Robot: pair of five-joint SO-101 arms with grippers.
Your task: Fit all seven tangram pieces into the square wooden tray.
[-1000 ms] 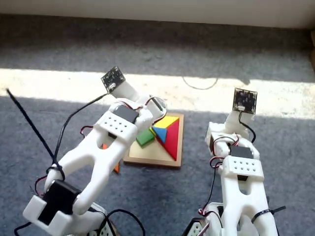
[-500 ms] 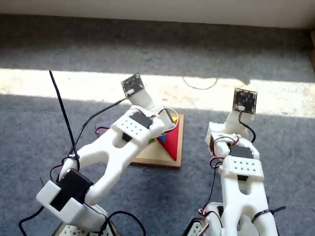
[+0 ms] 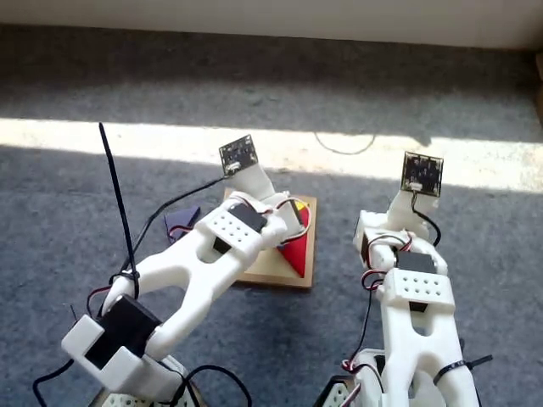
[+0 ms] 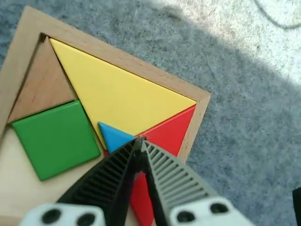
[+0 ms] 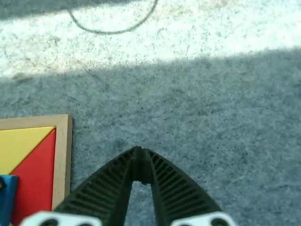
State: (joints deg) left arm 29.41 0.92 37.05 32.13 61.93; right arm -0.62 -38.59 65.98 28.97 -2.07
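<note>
Left pincer (image 4: 139,143): clenched on nothing, hanging over the seam where the blue triangle (image 4: 113,136) is meeting the red triangle (image 4: 169,134), probably so the closed tip can nudge pieces snug.
Right pincer (image 5: 138,151): clenched and empty, hovering over grey carpet just beside the tray (image 4: 117,60), seemingly out of the other arm's way.
Tray contents: yellow, red and blue triangles and green square (image 4: 54,139) are sitting together, leaving a patch of bare wood for the rest.
Purple piece (image 3: 181,222): lying on the carpet near the tray, waiting.

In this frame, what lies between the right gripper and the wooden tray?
Only bare grey carpet lies between the right gripper and the wooden tray, whose rim is nearest; the right wrist view shows this.
</note>
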